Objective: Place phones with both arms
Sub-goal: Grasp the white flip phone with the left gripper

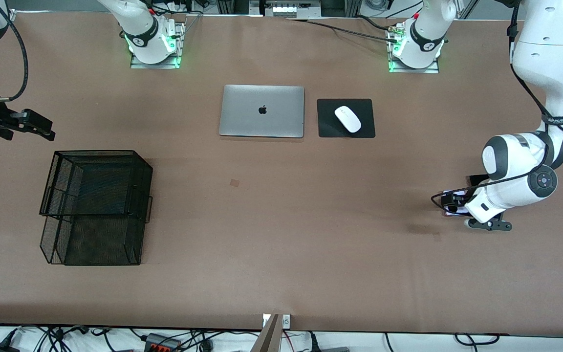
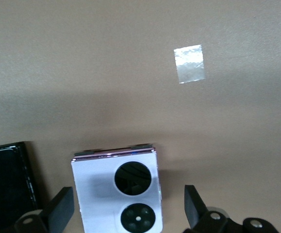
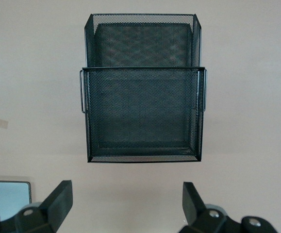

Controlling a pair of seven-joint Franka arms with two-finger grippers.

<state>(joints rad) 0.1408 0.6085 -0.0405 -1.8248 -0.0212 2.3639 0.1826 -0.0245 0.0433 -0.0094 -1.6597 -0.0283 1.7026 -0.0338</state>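
Laptop (image 1: 262, 111) mid-table, near the arm bases; mouse (image 1: 348, 119) on its pad (image 1: 359, 128), just beside the laptop toward the left arm's end, at its 3 o'clock in the front view. Mesh tray (image 1: 95, 205) at the laptop's 8 o'clock, toward the right arm's end. Flip phone (image 2: 116, 191) and slab phone (image 2: 7, 187) side by side at the left arm's end, at the pad's 4 o'clock.

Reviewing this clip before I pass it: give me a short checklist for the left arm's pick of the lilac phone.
1. Left gripper open: ok.
2. Lilac flip phone lies between the fingers: ok.
3. Black slab phone apart from the lilac one: ok.
4. Third phone located: cannot tell.
5. Mesh tray without phones: ok.
6. Right gripper open, waiting above the table near the tray: ok.
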